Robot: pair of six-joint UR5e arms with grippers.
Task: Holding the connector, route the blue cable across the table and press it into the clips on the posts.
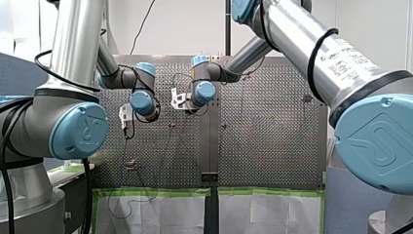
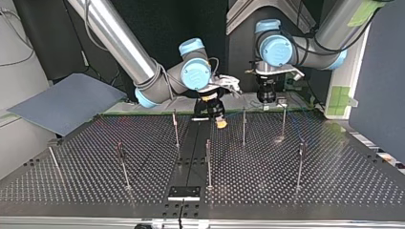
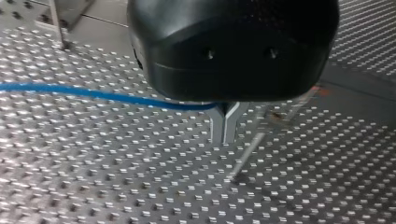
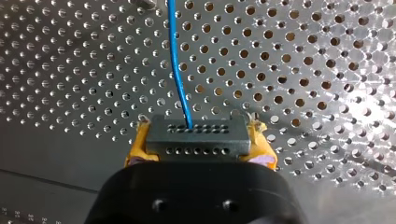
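While pinching dark rectangular connector (image 4: 195, 137) in my right gripper (image 2: 217, 119), mid-frame, presses my left gripper's (image 3: 225, 140) fingers (image 3: 231, 126) together by thin blue cable (image 3: 93, 93).

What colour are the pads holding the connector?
Yellow; the pads show best in the right wrist view.

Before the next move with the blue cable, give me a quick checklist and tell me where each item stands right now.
1. The connector clamped between my right claw yellow pads: ok.
2. The blue cable leaves the connector's face ahead of the claw: ok.
3. My left claw is closed where the cable reaches it; actual pinch: cannot tell.
4. Cable pressed into a clip on any post: cannot tell, too small.
5. The two claws stand apart in the top view: ok.
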